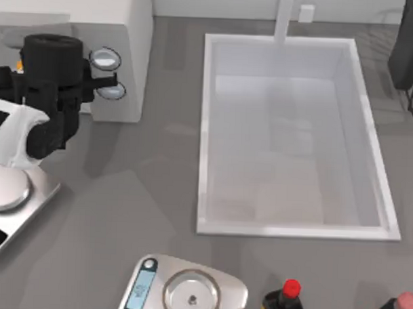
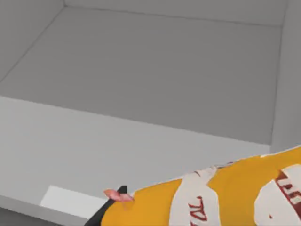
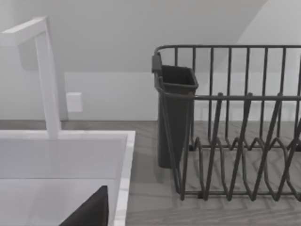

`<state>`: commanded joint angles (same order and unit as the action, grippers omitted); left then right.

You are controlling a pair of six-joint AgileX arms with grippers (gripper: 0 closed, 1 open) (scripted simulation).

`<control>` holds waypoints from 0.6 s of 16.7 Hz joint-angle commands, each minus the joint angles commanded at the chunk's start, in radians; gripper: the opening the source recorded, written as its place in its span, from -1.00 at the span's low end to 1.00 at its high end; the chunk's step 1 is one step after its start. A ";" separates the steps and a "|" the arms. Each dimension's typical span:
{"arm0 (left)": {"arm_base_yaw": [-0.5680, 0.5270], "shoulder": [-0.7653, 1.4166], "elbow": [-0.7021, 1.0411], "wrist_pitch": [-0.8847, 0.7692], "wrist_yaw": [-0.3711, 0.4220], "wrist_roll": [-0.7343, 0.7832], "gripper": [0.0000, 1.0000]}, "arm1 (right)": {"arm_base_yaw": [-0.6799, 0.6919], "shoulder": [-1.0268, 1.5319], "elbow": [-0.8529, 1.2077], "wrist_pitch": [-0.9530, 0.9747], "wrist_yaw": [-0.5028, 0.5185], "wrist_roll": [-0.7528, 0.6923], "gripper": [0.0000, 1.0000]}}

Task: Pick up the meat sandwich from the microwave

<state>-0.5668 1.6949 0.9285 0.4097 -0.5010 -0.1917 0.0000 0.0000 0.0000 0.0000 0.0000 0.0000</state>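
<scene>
The microwave [image 1: 132, 50] is the white box at the table's back left, with two round dials [image 1: 105, 59] on its front. My left arm reaches into its pale cavity [image 2: 155, 70]. Close to the left wrist camera is the meat sandwich [image 2: 225, 197], orange-yellow with white patches, red lettering and a pink bit at one end. One dark finger [image 2: 109, 209] of my left gripper lies against that end, and the gripper looks shut on it. An orange sliver [image 1: 19, 66] peeks out beside the arm. A dark part of my right gripper [image 3: 89, 212] hangs over the sink's corner.
A white sink [image 1: 292, 225] with a tap [image 3: 47, 75] fills the table's middle. A black dish rack [image 3: 235, 122] stands at the back right. Steel kitchen scales sit at the left edge [image 1: 35, 203] and the front [image 1: 232, 291]. Two bottles [image 1: 286, 303] stand at the front right.
</scene>
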 joint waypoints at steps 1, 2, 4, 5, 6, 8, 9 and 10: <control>-0.028 -0.043 -0.043 -0.019 -0.026 -0.012 -1.00 | 0.000 0.000 0.000 0.000 0.000 0.000 1.00; -0.050 -0.077 -0.077 -0.035 -0.046 -0.021 -1.00 | 0.000 0.000 0.000 0.000 0.000 0.000 1.00; -0.074 -0.112 -0.111 -0.054 -0.068 -0.031 -1.00 | 0.000 0.000 0.000 0.000 0.000 0.000 1.00; -0.075 -0.114 -0.114 -0.055 -0.069 -0.031 -1.00 | 0.000 0.000 0.000 0.000 0.000 0.000 1.00; -0.075 -0.114 -0.114 -0.055 -0.069 -0.031 -1.00 | 0.000 0.000 0.000 0.000 0.000 0.000 1.00; -0.021 -0.083 -0.124 -0.042 -0.075 -0.026 -1.00 | 0.000 0.000 0.000 0.000 0.000 0.000 1.00; -0.022 -0.080 -0.125 -0.039 -0.075 -0.026 -1.00 | 0.000 0.000 0.000 0.000 0.000 0.000 1.00; -0.024 -0.068 -0.128 -0.026 -0.076 -0.026 -1.00 | 0.000 0.000 0.000 0.000 0.000 0.000 1.00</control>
<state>-0.5905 1.6271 0.8009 0.3834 -0.5766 -0.2176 0.0000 0.0000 0.0000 0.0000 0.0000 0.0000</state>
